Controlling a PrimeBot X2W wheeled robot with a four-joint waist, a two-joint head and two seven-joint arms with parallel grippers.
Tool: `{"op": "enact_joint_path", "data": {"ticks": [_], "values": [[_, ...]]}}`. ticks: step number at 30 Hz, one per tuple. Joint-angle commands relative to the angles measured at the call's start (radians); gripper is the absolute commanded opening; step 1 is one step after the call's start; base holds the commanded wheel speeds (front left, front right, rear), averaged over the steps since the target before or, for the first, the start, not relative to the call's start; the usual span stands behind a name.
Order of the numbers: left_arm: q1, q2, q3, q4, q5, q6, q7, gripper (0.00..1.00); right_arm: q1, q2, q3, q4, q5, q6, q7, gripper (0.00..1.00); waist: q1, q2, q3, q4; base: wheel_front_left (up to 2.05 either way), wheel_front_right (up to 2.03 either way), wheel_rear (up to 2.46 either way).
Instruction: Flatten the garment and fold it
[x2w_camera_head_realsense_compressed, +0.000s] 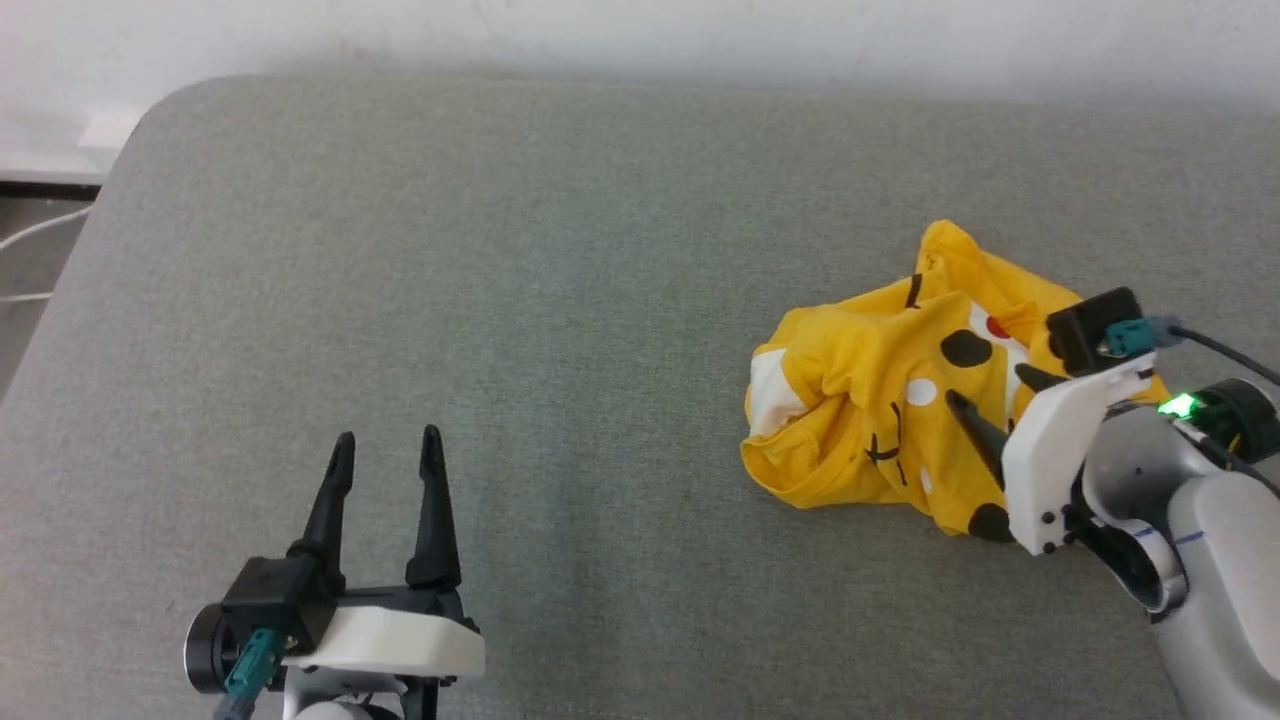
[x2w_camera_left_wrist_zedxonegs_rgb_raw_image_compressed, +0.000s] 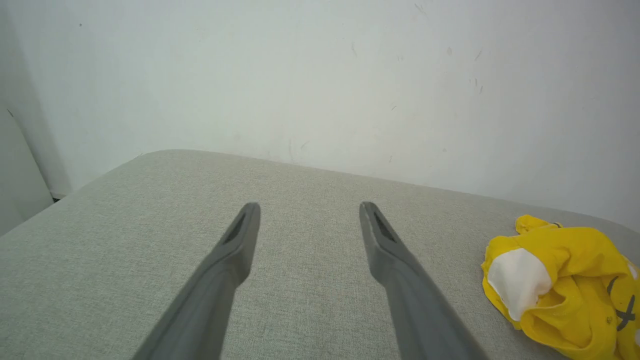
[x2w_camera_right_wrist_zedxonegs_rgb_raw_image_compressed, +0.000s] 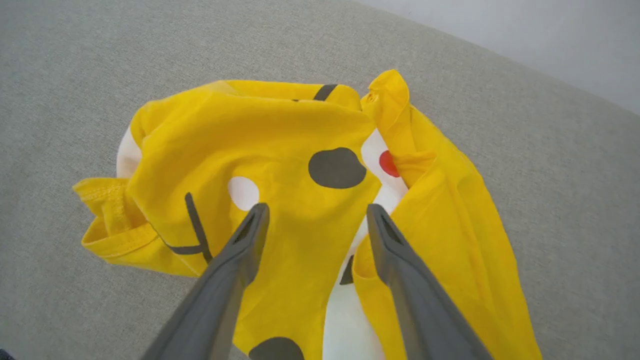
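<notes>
Yellow garment (x2w_camera_head_realsense_compressed: 850, 390) sits crumpled in a heap right under the right pincer (x2w_camera_head_realsense_compressed: 985, 385), showing white patches, black blobs and a red dot, well apart from the left pincer (x2w_camera_head_realsense_compressed: 388, 437).

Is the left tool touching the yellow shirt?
Apart. The head view shows bare grey surface between the left tool and the yellow shirt.

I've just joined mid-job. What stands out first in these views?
The bright yellow T-shirt lies crumpled in a heap on the right side of the grey padded surface. The right gripper is over it with its fingers open. The left gripper is open at the lower left, well apart from the cloth.
</notes>
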Motion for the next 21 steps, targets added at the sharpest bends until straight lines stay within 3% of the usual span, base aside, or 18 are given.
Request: {"op": "enact_joint_path", "data": {"ticks": [1,7,8,10,21], "values": [[-0.014,-0.002,-0.003,-0.001,-0.009,0.005,-0.005,1.0,-0.016,-0.002,0.011,0.01,-0.01,-0.002,-0.004,1.0,0.0,-0.0002,0.018,0.02,0.0,0.0,0.0],[-0.03,-0.002,-0.013,0.007,-0.011,0.004,-0.005,1.0,-0.073,-0.002,0.105,0.17,-0.029,-0.002,-0.044,1.0,0.0,-0.0002,0.036,0.063,0.0,0.0,0.0],[-0.032,-0.002,-0.013,0.006,-0.012,0.004,-0.005,1.0,-0.082,0.002,0.111,0.194,-0.032,-0.002,-0.054,0.75,0.0,-0.0002,0.038,0.067,0.0,0.0,0.0],[-0.035,-0.002,-0.014,0.007,-0.011,0.003,-0.005,1.0,-0.104,0.007,0.125,0.234,-0.047,-0.002,-0.085,0.0,0.0,-0.0002,0.042,0.075,0.0,0.0,0.0],[-0.038,-0.002,-0.014,0.01,-0.018,0.013,-0.005,1.0,-0.268,0.001,0.115,0.33,-0.101,-0.002,-0.281,0.0,0.0,-0.0002,0.025,0.055,0.0,0.0,0.0]]}}
